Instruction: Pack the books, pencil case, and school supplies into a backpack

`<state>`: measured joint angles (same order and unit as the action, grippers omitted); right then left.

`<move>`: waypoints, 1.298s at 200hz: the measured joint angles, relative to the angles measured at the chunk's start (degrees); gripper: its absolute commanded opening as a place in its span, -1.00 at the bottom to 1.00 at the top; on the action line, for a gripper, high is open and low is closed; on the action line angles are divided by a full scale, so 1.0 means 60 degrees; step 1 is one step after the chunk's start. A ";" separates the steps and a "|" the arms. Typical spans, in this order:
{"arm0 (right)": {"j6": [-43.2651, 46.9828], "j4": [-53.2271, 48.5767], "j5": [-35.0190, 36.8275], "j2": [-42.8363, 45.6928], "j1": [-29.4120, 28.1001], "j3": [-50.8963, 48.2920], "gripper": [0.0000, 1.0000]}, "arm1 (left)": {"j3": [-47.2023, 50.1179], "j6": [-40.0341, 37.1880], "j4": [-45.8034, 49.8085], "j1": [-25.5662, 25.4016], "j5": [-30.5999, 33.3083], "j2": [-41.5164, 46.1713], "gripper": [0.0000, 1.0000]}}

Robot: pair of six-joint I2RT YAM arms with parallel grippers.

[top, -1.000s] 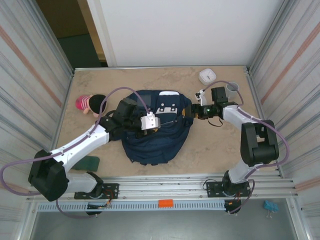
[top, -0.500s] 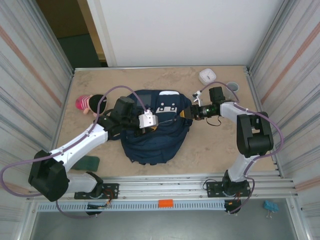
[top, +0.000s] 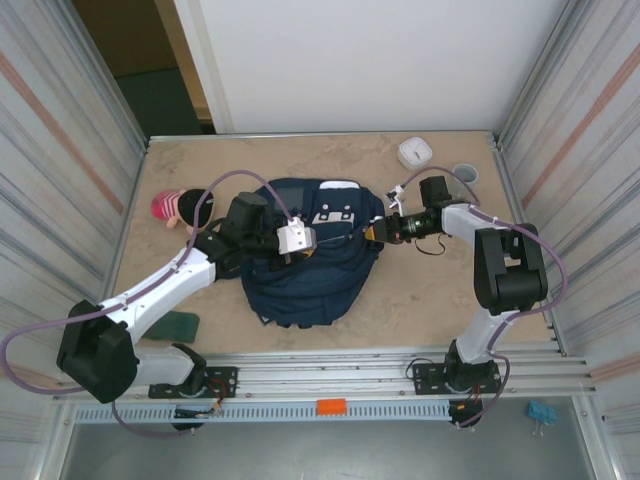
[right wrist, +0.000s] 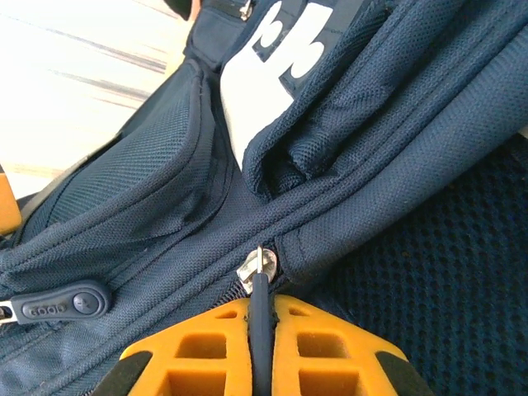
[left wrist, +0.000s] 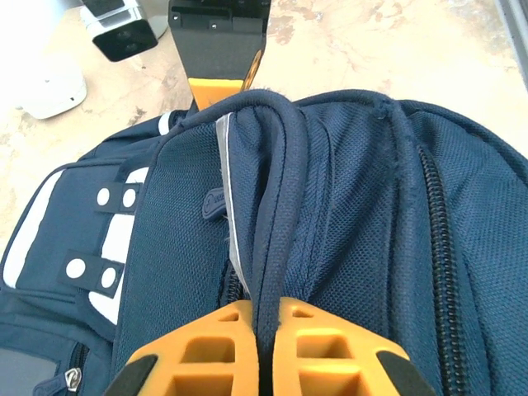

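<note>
The navy backpack lies flat mid-table, white patch facing up. My left gripper is shut on its piped fabric edge, which runs up between the orange fingers. My right gripper comes in from the right, shut on the black zipper pull just below the silver slider. A dark green book lies on the table beside the left arm. A pink-and-black soft pouch, possibly the pencil case, sits at the far left. The school supplies are out of view.
A white round device and a grey cup stand at the back right. Corrugated walls close in both sides. The right gripper's black body shows just beyond the backpack's top in the left wrist view.
The right gripper has moved slightly at the backpack's right edge and closed on the zipper pull. The left gripper has kept its hold on the fabric edge, shifting slightly.
</note>
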<state>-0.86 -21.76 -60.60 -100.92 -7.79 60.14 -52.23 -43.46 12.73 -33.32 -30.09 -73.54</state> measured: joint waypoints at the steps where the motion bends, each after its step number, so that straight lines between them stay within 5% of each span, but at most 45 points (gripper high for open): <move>1: -0.0004 -0.0007 0.0029 0.0004 0.0000 0.0000 -0.91 | 0.0007 0.0004 -0.0011 0.0000 0.0022 0.0000 -1.00; 113: -0.0270 -0.1035 0.2809 0.1118 -0.0459 0.0299 -1.00 | 0.0248 0.0361 -0.0441 -0.0437 0.1621 0.0000 -1.00; 259: -0.0849 -0.2182 0.4466 0.3617 -0.2514 0.0328 -1.00 | -0.0091 0.5424 -0.1621 -0.2055 0.5508 -0.1268 -1.00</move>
<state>-5.96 -34.85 -33.80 -79.22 -22.87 62.11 -52.77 -10.92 3.01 -45.65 2.96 -81.14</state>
